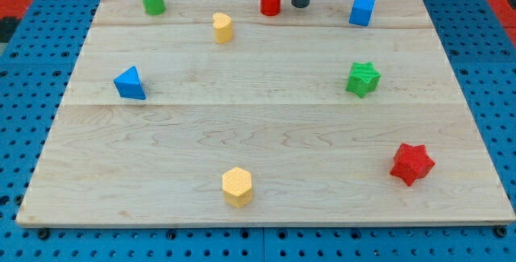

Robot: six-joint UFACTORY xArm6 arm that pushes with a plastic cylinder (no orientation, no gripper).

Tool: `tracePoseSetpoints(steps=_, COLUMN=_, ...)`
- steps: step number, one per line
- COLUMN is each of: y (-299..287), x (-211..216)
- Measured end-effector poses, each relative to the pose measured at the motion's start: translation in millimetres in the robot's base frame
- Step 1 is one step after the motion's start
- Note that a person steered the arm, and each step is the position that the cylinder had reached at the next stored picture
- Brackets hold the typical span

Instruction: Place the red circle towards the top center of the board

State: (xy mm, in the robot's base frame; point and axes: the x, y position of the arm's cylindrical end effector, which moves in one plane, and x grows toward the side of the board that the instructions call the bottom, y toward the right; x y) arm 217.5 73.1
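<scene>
The red circle [270, 2], a short red cylinder, stands near the top edge of the wooden board [266, 133], about at its centre. My tip [300, 5] is the lower end of the dark rod that comes down from the view's top. It rests just to the right of the red circle, close to it; I cannot tell whether they touch.
A green cylinder [152, 0] at top left, a yellow block [222, 27] left of the red circle, a blue cube [362, 10] at top right. A blue triangle [129, 83] at left, a green star [363, 78] at right, a red star [412, 164] at bottom right, a yellow hexagon [237, 186] at bottom centre.
</scene>
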Motion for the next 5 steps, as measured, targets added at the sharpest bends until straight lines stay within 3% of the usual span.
tracePoseSetpoints(steps=3, y=4.5, x=-1.1)
tracePoseSetpoints(steps=5, y=63.4, x=-1.2)
